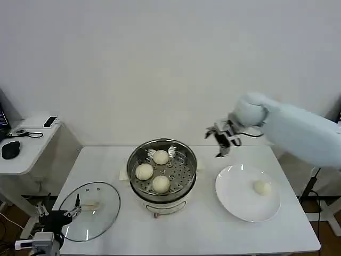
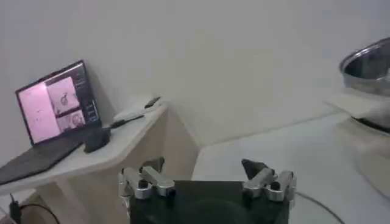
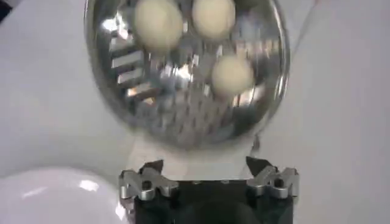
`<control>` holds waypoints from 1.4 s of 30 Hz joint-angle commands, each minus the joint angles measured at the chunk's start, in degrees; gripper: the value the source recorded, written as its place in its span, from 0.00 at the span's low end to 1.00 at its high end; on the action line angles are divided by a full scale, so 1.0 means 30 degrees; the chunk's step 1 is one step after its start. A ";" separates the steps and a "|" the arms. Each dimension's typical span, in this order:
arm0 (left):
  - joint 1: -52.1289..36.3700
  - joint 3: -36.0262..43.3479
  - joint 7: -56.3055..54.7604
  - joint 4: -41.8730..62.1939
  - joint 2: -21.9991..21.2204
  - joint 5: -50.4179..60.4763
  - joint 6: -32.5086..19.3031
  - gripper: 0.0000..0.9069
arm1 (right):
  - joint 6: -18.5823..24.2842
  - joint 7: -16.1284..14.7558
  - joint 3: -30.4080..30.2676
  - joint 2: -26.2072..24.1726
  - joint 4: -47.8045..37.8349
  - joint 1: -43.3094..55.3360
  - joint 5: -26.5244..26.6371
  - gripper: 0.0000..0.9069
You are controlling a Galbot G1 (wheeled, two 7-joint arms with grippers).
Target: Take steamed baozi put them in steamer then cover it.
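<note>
Head view: three steamed baozi (image 1: 153, 170) sit in the steamer (image 1: 161, 173); the fourth waits on the plate (image 1: 234, 200). My right gripper (image 1: 222, 141), released and empty, must descend there next.

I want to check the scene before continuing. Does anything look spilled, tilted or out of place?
Nothing stands out. Three baozi sit in the steamer, one baozi lies on the plate, and the cover lies flat on the table. Both hands are open and empty.
</note>
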 commanded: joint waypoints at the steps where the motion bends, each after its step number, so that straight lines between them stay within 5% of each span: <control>1: -0.0235 0.0851 0.0057 0.0042 0.0036 0.0008 0.0149 1.00 | 0.0117 0.0150 0.2075 -0.5865 0.0642 -0.3937 -0.1658 1.00; 9: -0.0174 0.0629 0.0156 0.0136 0.0240 0.0006 0.0224 1.00 | 0.0878 0.0390 0.6065 -0.6618 -0.0232 -0.9909 -0.3505 1.00; 16: -0.0035 0.0136 0.0222 0.0025 0.0469 -0.0147 0.0405 1.00 | 0.1267 0.0451 0.7678 -0.6066 -0.1626 -1.1660 -0.4324 1.00; 42: -0.0081 0.0001 0.0220 0.0477 0.0422 -0.0144 0.0401 1.00 | 0.1598 0.1059 0.8075 -0.1346 -0.6525 -1.1598 -0.6053 1.00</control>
